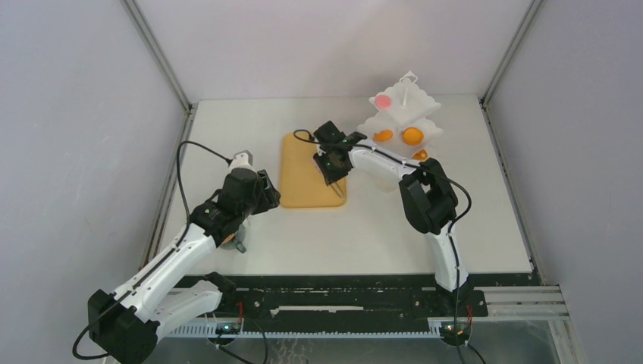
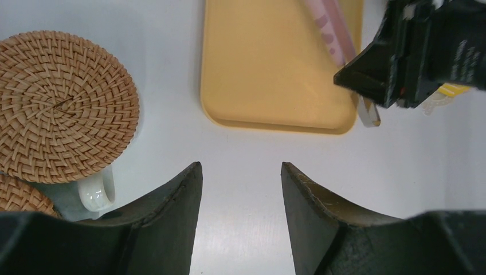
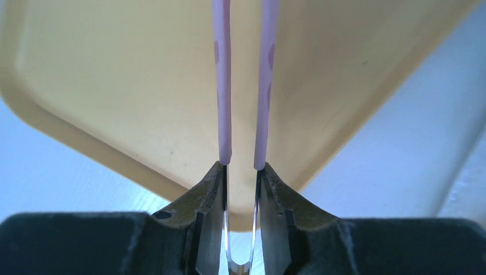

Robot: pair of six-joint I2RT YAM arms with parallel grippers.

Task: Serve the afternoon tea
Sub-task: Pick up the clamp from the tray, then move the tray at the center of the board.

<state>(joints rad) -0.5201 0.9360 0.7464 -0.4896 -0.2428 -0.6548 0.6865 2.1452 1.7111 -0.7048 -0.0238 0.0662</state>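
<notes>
On the white tiered stand at the back right sit a pink round and orange tarts. My right gripper is over the tan board, shut on the thin pink tongs, one finger pressing each arm. My left gripper hangs open over bare table just short of the board, nothing between its fingers. To its left lies a woven wicker coaster, with a white mug handle showing at its edge and a second coaster below it.
Grey walls close in the table on the left, back and right. The right arm's black wrist reaches over the board's right side. A black rail runs along the near edge.
</notes>
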